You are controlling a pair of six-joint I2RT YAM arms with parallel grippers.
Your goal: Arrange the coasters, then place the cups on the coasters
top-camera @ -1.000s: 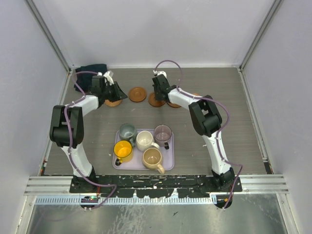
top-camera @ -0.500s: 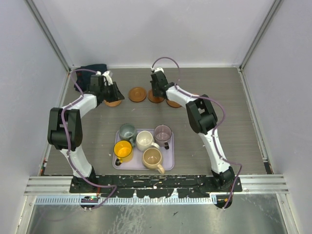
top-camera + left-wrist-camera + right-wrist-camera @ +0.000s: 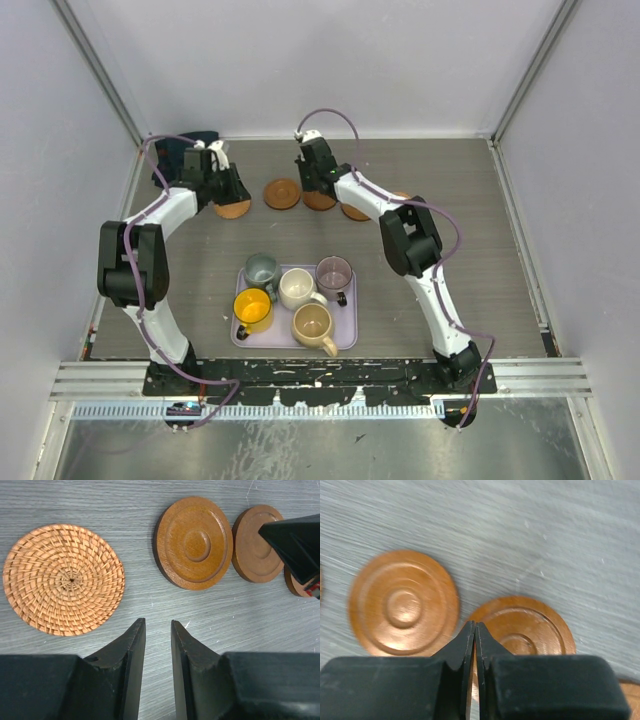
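Find the coasters (image 3: 282, 193) in a loose row across the far half of the table (image 3: 480, 250): one woven disc (image 3: 63, 579) at the left end, then wooden discs (image 3: 194, 542) to its right, unevenly spaced, some just beside each other. Count four with certainty; treat a fifth, beyond the right arm, as hidden or unclear. Judge the arranging as under way, not finished.

Find the cups (image 3: 297, 288), all five, grouped on the lavender tray (image 3: 345, 338) near the arm bases, well apart from the row. Record none seated on a coaster; regard that whole part of the task as outstanding.

Read the left gripper (image 3: 157, 625) as slightly parted and empty, hovering above bare table just beside the woven disc. Read the right gripper (image 3: 475, 626) as pinched all but together, with nothing visibly between the fingers and the tips low over the rim of a wooden disc; cannot tell whether touching.
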